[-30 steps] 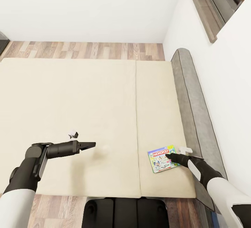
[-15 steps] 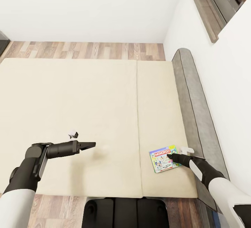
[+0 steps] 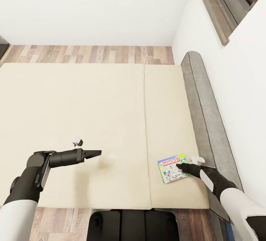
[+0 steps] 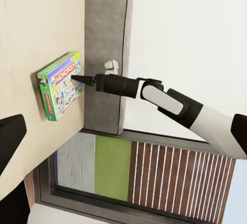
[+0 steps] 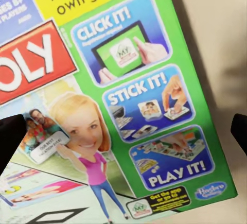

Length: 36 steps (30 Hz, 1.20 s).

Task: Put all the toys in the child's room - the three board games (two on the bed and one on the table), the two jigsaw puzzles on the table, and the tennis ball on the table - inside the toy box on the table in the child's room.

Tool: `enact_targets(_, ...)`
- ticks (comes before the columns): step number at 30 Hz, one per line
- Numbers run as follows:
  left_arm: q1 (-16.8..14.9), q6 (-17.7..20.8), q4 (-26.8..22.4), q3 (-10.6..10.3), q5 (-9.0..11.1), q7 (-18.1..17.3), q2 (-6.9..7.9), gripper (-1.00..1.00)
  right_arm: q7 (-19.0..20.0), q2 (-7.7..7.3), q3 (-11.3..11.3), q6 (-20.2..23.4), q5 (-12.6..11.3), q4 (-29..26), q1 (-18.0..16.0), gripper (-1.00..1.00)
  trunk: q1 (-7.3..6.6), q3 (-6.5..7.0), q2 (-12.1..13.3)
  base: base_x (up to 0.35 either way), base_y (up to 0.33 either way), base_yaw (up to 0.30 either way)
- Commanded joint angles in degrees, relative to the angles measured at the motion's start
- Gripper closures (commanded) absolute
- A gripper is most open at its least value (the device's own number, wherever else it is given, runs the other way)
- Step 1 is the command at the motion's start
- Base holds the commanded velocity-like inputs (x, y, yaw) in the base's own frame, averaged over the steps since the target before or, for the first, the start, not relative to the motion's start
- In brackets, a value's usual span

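- Right gripper (image 3: 179,166): we find its fingertips spread, one at each edge of the wrist view, poised over the board game (image 3: 171,168) without gripping it.
- Board game: white-green box, red lettering, flat on the bed (image 3: 92,115) near the right edge, beside the grey headboard (image 3: 207,123).
- Left gripper (image 3: 96,153): we note it hovering above bare mattress, well apart from the box; spread or pressed together, we cannot tell.

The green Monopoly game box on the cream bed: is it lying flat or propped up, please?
Lying flat: the green Monopoly game box rests face up on the cream mattress, its printed cover partly visible in the right wrist view.
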Motion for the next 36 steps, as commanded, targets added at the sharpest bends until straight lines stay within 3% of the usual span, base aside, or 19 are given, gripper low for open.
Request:
enact_targets(1,0.0,0.6,0.0,0.1,-0.5,-0.4,-0.02,-1.0,0.1,2.76,0.7,0.3,-0.7,1.3,0.1,-1.0,0.06,-0.07,-0.1,0.0,0.0,-0.004)
enact_targets(36,0.0,0.6,0.0,0.1,-0.5,-0.4,-0.04,-1.0,0.1,2.85,0.7,0.3,-0.7,1.2,0.1,-1.0,0.06,0.45,-0.1,0.0,0.0,-0.007)
